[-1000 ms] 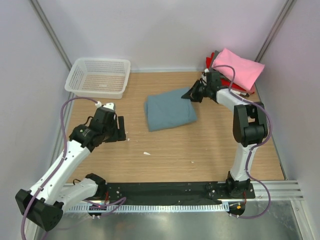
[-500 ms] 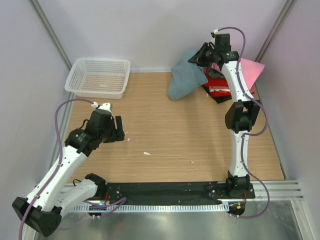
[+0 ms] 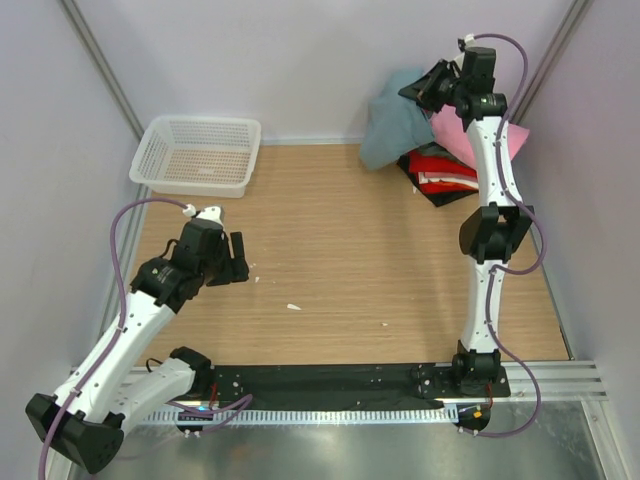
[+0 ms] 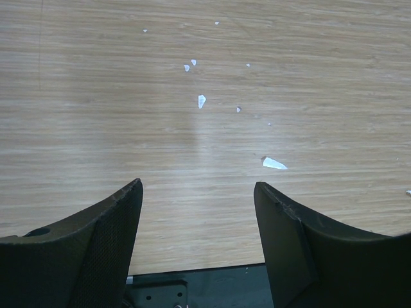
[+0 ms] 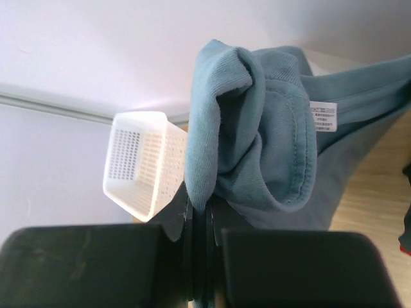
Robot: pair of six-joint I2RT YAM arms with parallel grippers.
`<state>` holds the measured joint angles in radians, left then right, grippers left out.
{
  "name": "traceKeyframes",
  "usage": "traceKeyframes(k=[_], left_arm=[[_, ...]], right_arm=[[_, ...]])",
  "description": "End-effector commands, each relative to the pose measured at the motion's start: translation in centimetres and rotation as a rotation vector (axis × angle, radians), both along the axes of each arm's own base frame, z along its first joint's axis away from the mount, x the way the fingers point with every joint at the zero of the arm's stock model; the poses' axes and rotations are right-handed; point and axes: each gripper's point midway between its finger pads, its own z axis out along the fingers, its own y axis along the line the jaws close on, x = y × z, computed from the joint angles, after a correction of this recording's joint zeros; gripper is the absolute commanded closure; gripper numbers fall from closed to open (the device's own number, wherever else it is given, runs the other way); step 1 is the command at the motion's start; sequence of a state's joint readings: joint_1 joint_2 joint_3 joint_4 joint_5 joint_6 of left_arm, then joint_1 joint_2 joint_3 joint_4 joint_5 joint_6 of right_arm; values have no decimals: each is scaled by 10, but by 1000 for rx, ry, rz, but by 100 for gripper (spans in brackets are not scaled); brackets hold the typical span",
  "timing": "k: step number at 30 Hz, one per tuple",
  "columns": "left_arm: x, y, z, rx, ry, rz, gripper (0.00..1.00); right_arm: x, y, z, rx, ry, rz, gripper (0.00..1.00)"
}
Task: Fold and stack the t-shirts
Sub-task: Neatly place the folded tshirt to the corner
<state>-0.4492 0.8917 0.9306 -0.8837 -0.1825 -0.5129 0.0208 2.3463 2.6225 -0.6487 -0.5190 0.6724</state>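
Teal t-shirt [image 3: 392,128]: bunched and off the table, hanging at the far right by the back wall, just left of the stack; collar seam and white label visible in the right wrist view.
Right gripper [image 3: 432,88]: raised high at the shirt's upper right edge, pinched tight on a fold of the teal cloth (no gap visible between the pads); rest of the shirt drapes down and to the left of it.
Pink t-shirt [image 3: 455,135]: top of the stack, partly behind the right arm, just beside the hanging teal cloth.
Red t-shirt [image 3: 445,163]: under the pink one, with a black layer [image 3: 432,190] lowest on the wood.
Basket [image 3: 197,152]: white lattice, far left corner, well apart from the shirts.
Left gripper [image 4: 198,189]: well above bare wood on the left, well apart from every shirt, jaws spread wide, nothing between them.
Table [image 3: 340,270]: light wood, a few white scraps [image 4: 274,163] near the left gripper.
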Motion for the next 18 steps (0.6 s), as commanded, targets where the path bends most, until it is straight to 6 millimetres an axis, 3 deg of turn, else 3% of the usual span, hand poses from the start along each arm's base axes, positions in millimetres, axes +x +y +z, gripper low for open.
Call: traceKeyframes(k=[1, 2, 4, 12, 15, 17, 18], left_arm=[[6, -2, 7, -21, -42, 0, 29], [6, -2, 5, -19, -36, -1, 29], [6, -3, 6, -19, -34, -1, 30], [6, -3, 6, -24, -38, -4, 30], [6, -4, 5, -24, -33, -6, 30], [6, -4, 5, -26, -34, -7, 30], [6, -5, 5, -26, -32, -8, 30]], right_arm=[[-13, 4, 102, 72, -269, 37, 99], [-15, 8, 113, 90, -309, 56, 99], [-13, -20, 130, 118, -340, 10, 99], [-32, -96, 190, 163, -486, -80, 99], [-34, -137, 189, 198, -487, -103, 99], [-31, -172, 170, 194, -447, -147, 99], [-37, -176, 168, 188, -446, -135, 99]])
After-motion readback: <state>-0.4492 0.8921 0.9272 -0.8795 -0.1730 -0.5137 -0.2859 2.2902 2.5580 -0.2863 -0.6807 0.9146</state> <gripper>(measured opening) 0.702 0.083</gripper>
